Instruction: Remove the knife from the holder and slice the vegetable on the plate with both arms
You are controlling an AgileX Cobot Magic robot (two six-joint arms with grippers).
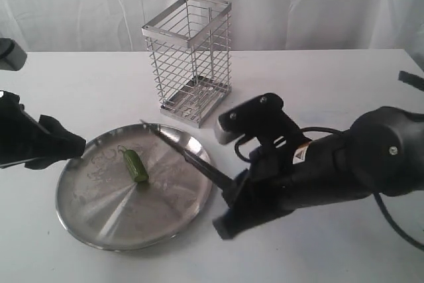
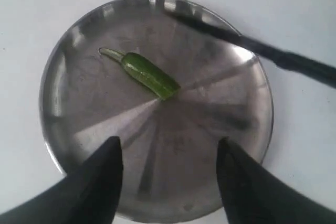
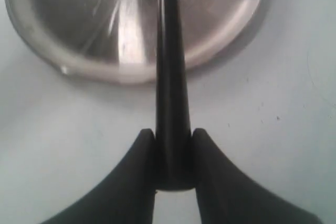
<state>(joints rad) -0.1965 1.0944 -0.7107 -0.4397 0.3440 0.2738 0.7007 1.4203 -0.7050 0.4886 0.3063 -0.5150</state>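
**Operator:** Report materials and shapes on the table (image 1: 318, 71).

**Inspector:** The table is flat, matte and white. The plate (image 1: 86, 220) is round, shallow brushed steel with a raised rim and radial sheen. The chili pepper (image 1: 136, 165) lies on it, left of the plate's centre: small, glossy, dark green, tapered, with a thin curved stem. The holder (image 1: 190, 57) is a tall rectangular wire-grid basket with a flat metal rim band and a metal base. It stands upright behind the plate, apart from the plate's rim.

**Operator:** Location of the knife?

**Inspector:** The knife (image 1: 182, 152) is slim and black-handled. The right end effector (image 3: 173, 153) is clamped on its handle, one finger pressed against each side. The blade extends over the plate's right rim, and its point sits near the far rim, on the holder side. The blade is apart from the chili pepper. Whether it touches the plate surface cannot be determined.

**Operator:** State of the left end effector?

**Inspector:** The left end effector (image 2: 170, 153) is spread apart and holds nothing. Its two black tapered fingers (image 2: 102, 171) sit over the near edge of the plate, with the chili pepper ahead of the gap between them.

**Operator:** Edges and clearance?

**Inspector:** Bare plate surface surrounds the chili pepper on all sides. Bare table lies between plate and holder, and in front of the plate.
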